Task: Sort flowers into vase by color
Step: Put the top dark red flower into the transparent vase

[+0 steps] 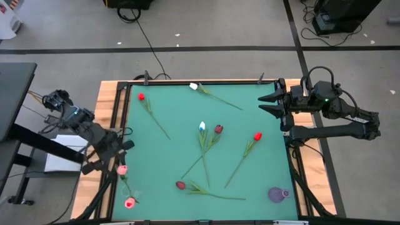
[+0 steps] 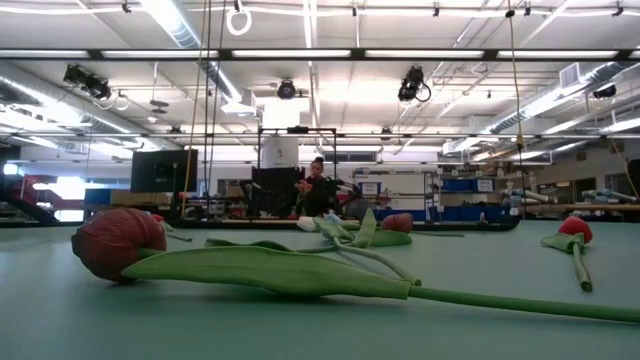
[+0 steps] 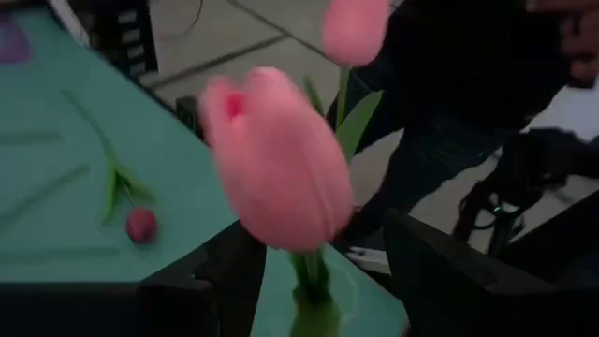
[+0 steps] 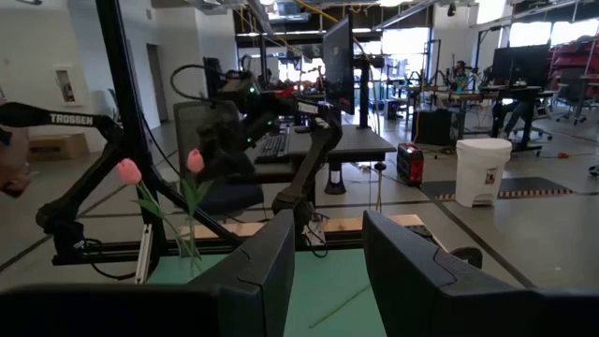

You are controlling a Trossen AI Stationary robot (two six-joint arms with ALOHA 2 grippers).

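Left tool (image 1: 122, 157) parted at table's edge; right tool (image 1: 267, 103) agape.

On the green mat lie 6 loose tulips. A red one (image 1: 141, 96) is near the far left corner, and a white one (image 1: 194, 86) is at the far edge. In the middle, a white tulip (image 1: 202, 126) and a dark red tulip (image 1: 218, 129) lie close together with stems crossing. A red tulip (image 1: 257, 136) lies to their right. A dark red tulip (image 1: 180, 185) lies near the front edge. 2 pink tulips (image 1: 122, 170) (image 1: 129, 202) stand upright at the left front corner.
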